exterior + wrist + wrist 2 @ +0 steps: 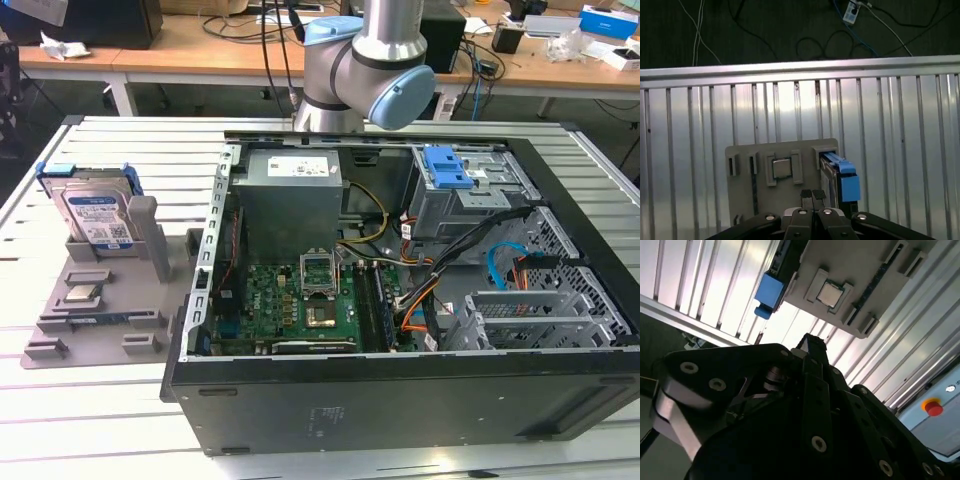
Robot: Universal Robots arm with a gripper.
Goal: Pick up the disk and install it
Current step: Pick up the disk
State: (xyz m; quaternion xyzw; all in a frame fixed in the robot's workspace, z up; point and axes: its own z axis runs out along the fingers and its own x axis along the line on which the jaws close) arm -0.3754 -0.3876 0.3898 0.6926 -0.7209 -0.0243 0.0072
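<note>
Blue-framed disk (pixel 842 172) upright in grey holder (pixel 742 195), apart from gripper (pixel 812 194)

The arm (pixel 365 60) is cut off by the exterior view's upper edge. The disk (pixel 95 215) stands in the holder (pixel 100 335), its lower edge hidden in the holder's slot, its label too small to read. In the first wrist view the gripper (pixel 812 195) hides the holder's near edge.

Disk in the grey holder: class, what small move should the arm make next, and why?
Probably slide the gripper sideways until it is over the disk. In the first wrist view the shut jaws point between the chip and the disk, which stands untouched in its holder.
</note>
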